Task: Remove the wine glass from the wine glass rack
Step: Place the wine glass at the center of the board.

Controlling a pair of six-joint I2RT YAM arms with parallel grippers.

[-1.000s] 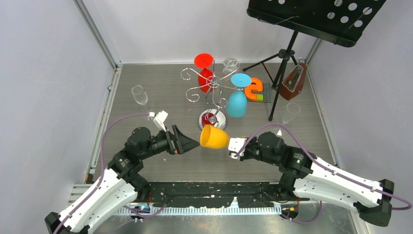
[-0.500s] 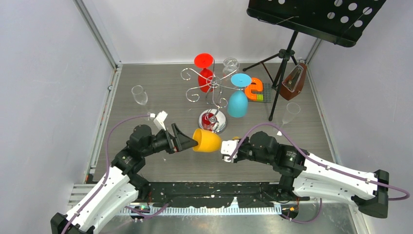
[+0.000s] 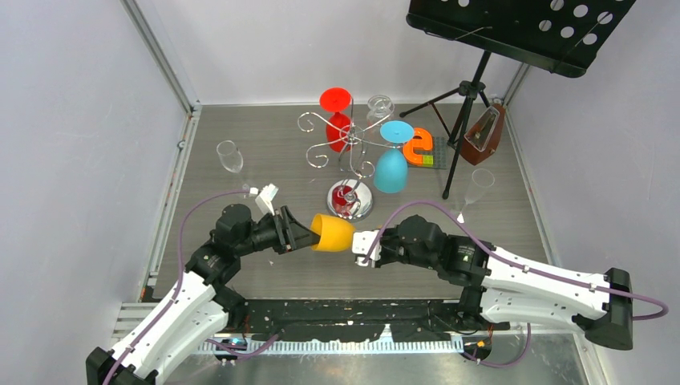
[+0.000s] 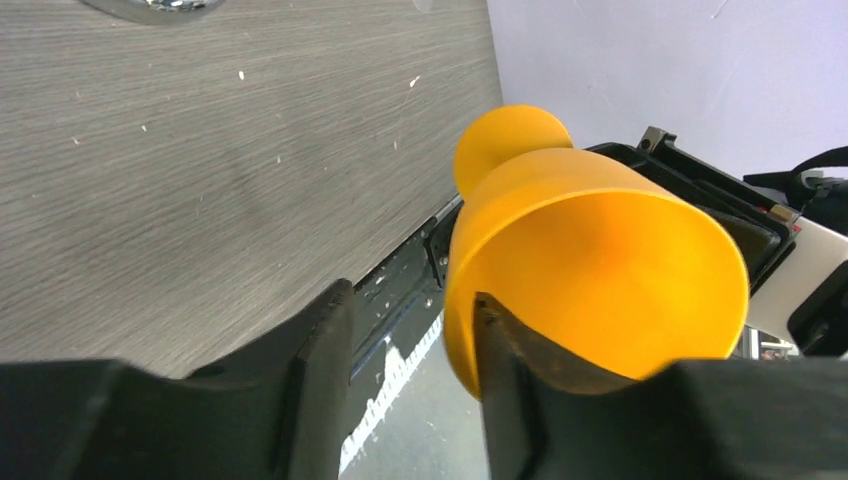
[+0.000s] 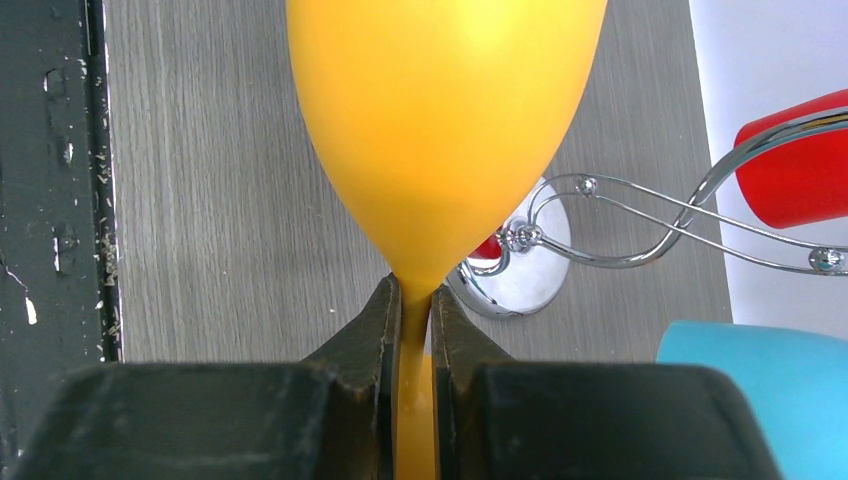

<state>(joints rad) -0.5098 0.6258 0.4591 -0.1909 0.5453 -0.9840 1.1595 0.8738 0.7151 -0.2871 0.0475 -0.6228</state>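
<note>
Two grippers, one orange wine glass (image 3: 333,233) level between them at lower centre, foot hidden. Left gripper (image 4: 410,305): fingers parted astride the smooth rim, one inside the bowl. Right gripper (image 5: 413,300): fingers clamped on the stem. Behind: chrome wire rack (image 3: 353,145), curled arms; red glass (image 3: 338,128) and blue glass (image 3: 390,170) hanging inverted.
</note>
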